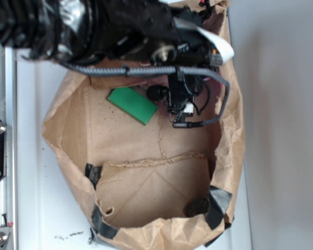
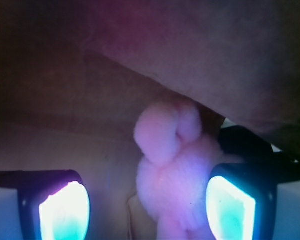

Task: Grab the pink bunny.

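Pink bunny (image 2: 177, 175) between end effector (image 2: 147, 205) pads

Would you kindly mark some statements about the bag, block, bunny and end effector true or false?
1. The soft pink plush bunny sits between the end effector's fingers. True.
2. The flat green rectangular block lies outside the brown paper bag. False: it lies inside.
3. The end effector is clamped shut on the bunny. False: a gap remains on one side.
4. The bunny lies near the bag's wall. True.
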Tool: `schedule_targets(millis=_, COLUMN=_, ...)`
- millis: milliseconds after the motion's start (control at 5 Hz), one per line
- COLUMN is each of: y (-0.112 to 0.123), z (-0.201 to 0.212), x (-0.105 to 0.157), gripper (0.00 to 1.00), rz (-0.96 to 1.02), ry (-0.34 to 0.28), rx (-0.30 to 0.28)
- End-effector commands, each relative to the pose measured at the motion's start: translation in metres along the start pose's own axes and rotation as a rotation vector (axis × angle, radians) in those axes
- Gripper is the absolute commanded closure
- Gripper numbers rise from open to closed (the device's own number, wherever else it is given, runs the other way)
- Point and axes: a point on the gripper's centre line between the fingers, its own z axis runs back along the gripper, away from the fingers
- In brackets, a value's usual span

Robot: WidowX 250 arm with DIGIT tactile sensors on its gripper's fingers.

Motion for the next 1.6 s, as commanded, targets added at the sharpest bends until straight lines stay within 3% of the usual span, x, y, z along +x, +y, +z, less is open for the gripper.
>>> schedule_targets(millis=0, y=0.0080, z=-0.0068, x=0.0188, gripper=0.00, rz=0.035, ry=-0.037, rx=0.076)
schedule_targets(millis=200, y=0.0058, z=-0.0102, x=0.0185, gripper=0.00, rz=0.030, ry=-0.049, rx=0.092)
schedule_targets(millis=400, y=0.0049, z=-0.0099, x=0.0169, gripper=0.64, rz=0.036, ry=-0.060, rx=0.091)
schedule_targets(millis=600, y=0.0054, z=-0.0084, x=0.0164, gripper=1.00, rz=0.043, ry=-0.060, rx=0.086)
schedule_targets(millis=1400, y=0.0064, z=-0.0074, x=0.0153, gripper=1.00, rz=0.052, ry=-0.072, rx=0.084)
